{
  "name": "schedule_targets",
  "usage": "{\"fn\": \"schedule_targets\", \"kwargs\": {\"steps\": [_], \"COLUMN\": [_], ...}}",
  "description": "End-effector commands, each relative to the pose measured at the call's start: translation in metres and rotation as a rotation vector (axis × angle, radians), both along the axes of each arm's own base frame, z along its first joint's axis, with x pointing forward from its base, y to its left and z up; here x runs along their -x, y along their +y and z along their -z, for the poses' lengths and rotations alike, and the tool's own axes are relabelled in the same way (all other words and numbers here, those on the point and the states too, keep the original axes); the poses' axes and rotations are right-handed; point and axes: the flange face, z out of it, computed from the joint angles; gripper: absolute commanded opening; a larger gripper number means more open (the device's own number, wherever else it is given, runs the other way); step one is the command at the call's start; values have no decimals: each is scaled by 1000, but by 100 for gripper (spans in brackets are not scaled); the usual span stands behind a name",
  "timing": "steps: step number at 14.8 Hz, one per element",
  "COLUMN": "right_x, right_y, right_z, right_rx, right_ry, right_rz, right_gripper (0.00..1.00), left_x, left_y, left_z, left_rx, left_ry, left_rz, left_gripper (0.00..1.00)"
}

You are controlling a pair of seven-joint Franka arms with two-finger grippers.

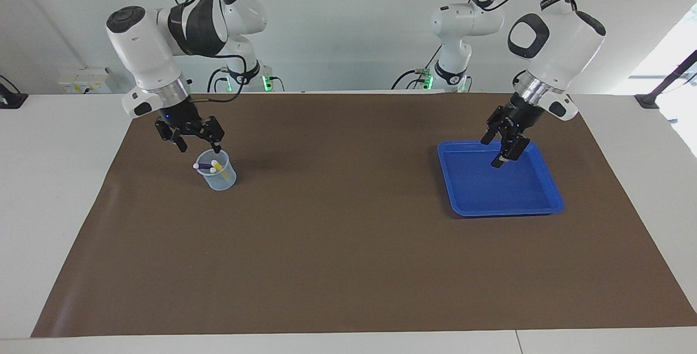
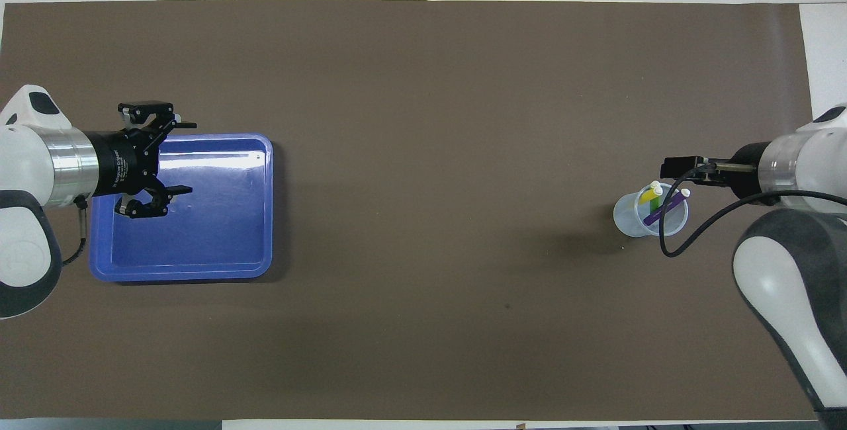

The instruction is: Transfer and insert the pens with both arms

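A clear plastic cup (image 1: 220, 178) stands on the brown mat at the right arm's end of the table. In it lean the purple pen (image 1: 204, 166) and the yellow pen (image 1: 216, 167), pale ends up. The overhead view shows the cup (image 2: 628, 218) with the yellow pen (image 2: 652, 193), the purple pen (image 2: 665, 208) and the green pen (image 2: 654, 205) between them. My right gripper (image 1: 200, 146) hangs open and empty just above the cup; it also shows in the overhead view (image 2: 675, 167). My left gripper (image 1: 496, 150) is open and empty over the blue tray (image 1: 501, 190), also seen from overhead (image 2: 185, 157).
The blue tray (image 2: 212, 238) at the left arm's end holds nothing. The brown mat (image 1: 348, 234) covers most of the table. My two white arms (image 1: 457, 43) with green-lit bases stand at the table edge.
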Motion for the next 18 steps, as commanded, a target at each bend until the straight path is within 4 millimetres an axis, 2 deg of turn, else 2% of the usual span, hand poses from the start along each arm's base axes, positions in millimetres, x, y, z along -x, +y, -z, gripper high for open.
{"fn": "schedule_targets", "kwargs": {"steps": [1,3,7,9,11,12,15,18], "right_x": [-15,-27,-37,-31,-23,-20,-14,-14], "right_y": [-10,-13,-16,-17,-15,-16,-18,-32], "right_z": [-35,-59,-99,-104,-102,-102,-97,-99], "right_rx": [68,73,109,110,110,111,111,112], "right_ry": [28,71,115,135,146,149,153,149], "right_rz": [-13,-9,-12,-13,-20,-20,-53,-57], "right_gripper": [100,100,100,100,100,100,100,100], "left_x": [-8,-14,-31,-28,-16,-9,3,1], "left_y": [9,24,34,34,45,42,37,35], "left_z": [-8,-16,-47,-66,-76,-82,-81,-85], "left_rx": [-112,-206,-347,-356,-346,-343,-328,-337], "left_ry": [-23,-27,38,82,116,125,146,127], "left_rz": [259,439,757,880,958,988,1061,1048], "left_gripper": [100,100,100,100,100,100,100,100]}}
